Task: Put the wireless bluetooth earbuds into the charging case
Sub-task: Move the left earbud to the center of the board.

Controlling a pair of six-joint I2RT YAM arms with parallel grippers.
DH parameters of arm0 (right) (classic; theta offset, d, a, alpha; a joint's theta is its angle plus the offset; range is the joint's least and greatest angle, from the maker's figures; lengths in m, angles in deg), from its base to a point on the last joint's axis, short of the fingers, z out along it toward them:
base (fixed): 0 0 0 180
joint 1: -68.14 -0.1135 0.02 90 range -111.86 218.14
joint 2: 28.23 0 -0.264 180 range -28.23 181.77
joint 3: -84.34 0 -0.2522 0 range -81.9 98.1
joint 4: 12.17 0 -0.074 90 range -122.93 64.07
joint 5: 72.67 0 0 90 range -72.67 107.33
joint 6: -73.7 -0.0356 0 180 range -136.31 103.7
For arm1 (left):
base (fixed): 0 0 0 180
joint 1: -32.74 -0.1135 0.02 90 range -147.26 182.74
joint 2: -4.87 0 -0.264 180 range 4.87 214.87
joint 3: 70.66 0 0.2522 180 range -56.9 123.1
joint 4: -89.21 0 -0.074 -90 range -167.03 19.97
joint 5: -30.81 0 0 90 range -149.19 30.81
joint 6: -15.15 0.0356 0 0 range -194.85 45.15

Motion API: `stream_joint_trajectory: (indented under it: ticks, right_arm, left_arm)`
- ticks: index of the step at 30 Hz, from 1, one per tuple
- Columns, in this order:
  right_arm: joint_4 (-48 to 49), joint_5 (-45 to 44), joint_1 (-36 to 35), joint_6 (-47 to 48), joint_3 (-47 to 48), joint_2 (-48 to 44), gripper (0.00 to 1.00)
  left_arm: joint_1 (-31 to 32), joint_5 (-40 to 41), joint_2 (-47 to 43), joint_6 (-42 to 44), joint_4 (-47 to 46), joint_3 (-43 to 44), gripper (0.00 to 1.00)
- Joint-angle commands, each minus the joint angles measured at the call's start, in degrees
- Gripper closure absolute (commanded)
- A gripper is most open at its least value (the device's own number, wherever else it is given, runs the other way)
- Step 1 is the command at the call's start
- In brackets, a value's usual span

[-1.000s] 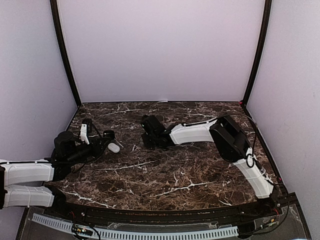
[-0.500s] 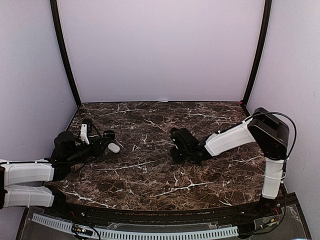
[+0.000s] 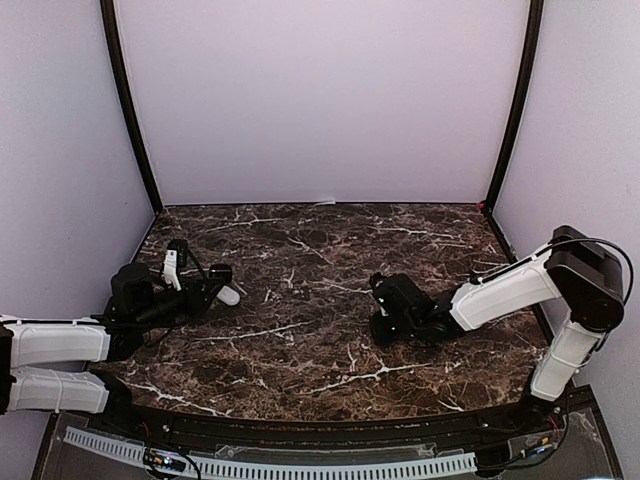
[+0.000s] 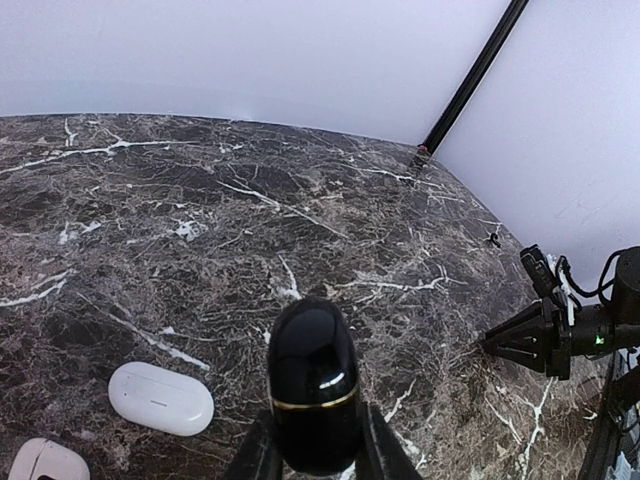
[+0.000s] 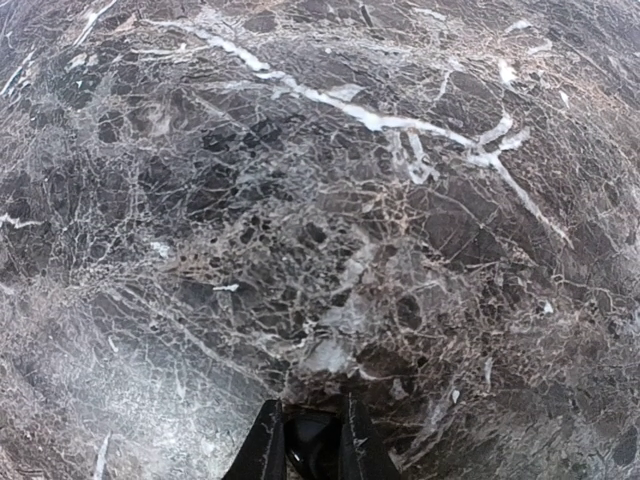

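Gripping the closed black charging case [image 4: 312,385] in my left jaws; right jaws nearly together low over the counter [image 5: 330,200], whether pinching anything I cannot tell. No earbuds show plainly; next, I'd judge, open that case.

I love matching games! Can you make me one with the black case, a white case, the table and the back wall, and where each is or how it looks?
Things:
1. black case
2. white case
3. table
4. back wall

Place or look:
A. brown marble with white veins
B. between the left gripper's fingers
C. lying flat on the table
D. plain and pale

Pairs: 1-B, 2-C, 3-A, 4-D
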Motion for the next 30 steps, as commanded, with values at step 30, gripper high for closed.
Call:
stream_joint_trajectory:
  ticks: [30]
  right_arm:
    - [-4.18,13.89,-0.51,11.25,-2.51,-18.52,0.46]
  left_arm:
    - [8.49,-24.0,14.96,6.06,-8.49,7.21,0.81]
